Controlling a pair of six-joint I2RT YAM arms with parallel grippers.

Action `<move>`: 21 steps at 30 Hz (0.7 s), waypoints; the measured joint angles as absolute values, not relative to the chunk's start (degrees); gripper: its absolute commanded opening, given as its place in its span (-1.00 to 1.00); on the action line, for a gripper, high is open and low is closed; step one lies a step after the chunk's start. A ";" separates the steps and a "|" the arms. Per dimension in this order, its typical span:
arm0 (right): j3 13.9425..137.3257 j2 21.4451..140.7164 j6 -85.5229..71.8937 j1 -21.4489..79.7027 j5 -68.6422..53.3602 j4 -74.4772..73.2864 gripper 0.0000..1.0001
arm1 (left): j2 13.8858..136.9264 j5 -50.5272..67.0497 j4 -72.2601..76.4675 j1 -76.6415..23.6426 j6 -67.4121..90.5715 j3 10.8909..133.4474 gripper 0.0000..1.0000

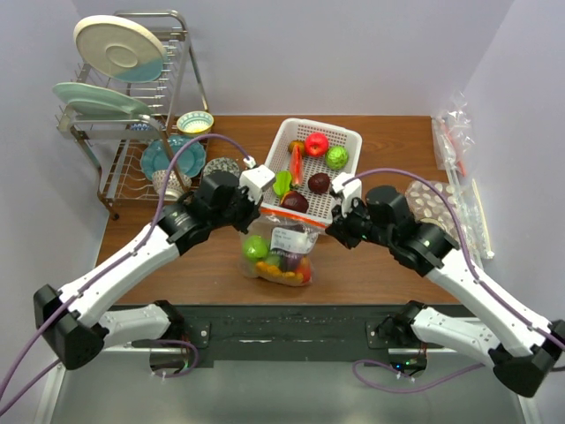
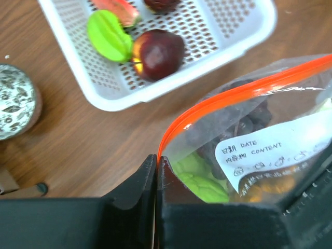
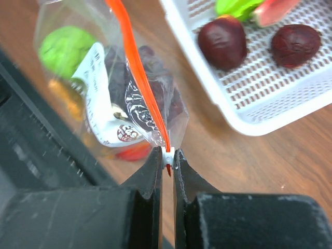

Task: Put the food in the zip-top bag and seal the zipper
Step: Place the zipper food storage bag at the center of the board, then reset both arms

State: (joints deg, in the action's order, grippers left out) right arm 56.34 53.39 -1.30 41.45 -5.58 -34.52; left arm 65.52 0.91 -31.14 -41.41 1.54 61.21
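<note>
The clear zip-top bag [image 1: 281, 252] stands on the table in front of the white basket [image 1: 352, 140], with green, dark and orange food inside. My left gripper [image 1: 244, 215] is shut on the left end of the orange-red zipper [image 2: 218, 99]; in its wrist view the jaws pinch the strip's corner [image 2: 157, 161]. My right gripper [image 1: 333, 224] is shut on the white slider [image 3: 167, 154] at the right end of the zipper [image 3: 136, 67]. The bag also shows in the right wrist view [image 3: 98, 83]. The basket holds a red apple [image 1: 316, 143], green pieces and dark plums [image 3: 223, 42].
A dish rack [image 1: 124, 106] with plates stands at the back left, with bowls [image 1: 195, 123] and a patterned cup [image 2: 14, 101] beside it. Clear packets [image 1: 455, 132] and a patterned mat [image 1: 439, 203] lie at the right edge.
</note>
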 measured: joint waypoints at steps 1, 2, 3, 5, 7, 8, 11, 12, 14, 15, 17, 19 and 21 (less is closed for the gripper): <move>56.66 54.48 -1.74 41.39 -5.02 -33.82 -0.44 | 66.46 -0.03 -30.98 -41.25 1.61 61.63 -0.56; 57.06 55.77 -2.28 41.36 -3.99 -32.97 0.10 | 67.53 -1.19 -30.94 -41.21 1.93 62.15 -0.42; 57.36 56.93 -3.05 41.28 -3.25 -31.97 0.42 | 68.53 -2.35 -30.92 -41.10 2.20 62.74 -0.10; 57.93 58.70 -5.06 41.28 -0.27 -30.24 0.97 | 70.28 -4.36 -30.85 -40.86 2.68 64.07 0.20; 58.46 59.53 -7.84 41.28 3.18 -28.84 0.97 | 71.20 -6.15 -30.92 -40.73 3.42 65.39 0.47; 58.83 59.64 -8.71 41.30 4.49 -28.60 0.98 | 71.29 -6.83 -30.85 -40.62 3.88 66.00 0.53; 60.88 59.40 -11.90 41.28 8.49 -28.23 0.97 | 70.30 -8.71 -30.30 -40.51 5.30 67.00 0.79; 61.67 59.16 -12.60 41.23 9.23 -28.18 0.97 | 69.69 -9.13 -30.17 -40.51 5.56 67.00 0.89; 62.57 58.17 -13.39 41.23 9.96 -28.05 0.97 | 67.51 -9.89 -30.11 -40.51 6.55 67.00 0.92; 62.67 57.01 -13.69 41.23 10.02 -27.83 0.97 | 66.02 -10.22 -30.06 -40.51 7.11 66.96 0.98; 62.46 54.61 -14.11 41.23 10.39 -27.62 0.97 | 62.48 -10.59 -29.65 -40.51 8.21 66.74 0.99; 61.91 51.40 -14.59 41.23 11.11 -27.18 0.97 | 57.10 -10.66 -27.77 -40.51 9.30 64.95 0.99; 61.12 48.07 -15.25 41.23 11.70 -27.03 0.97 | 50.43 -10.52 -25.74 -40.51 9.93 61.89 0.99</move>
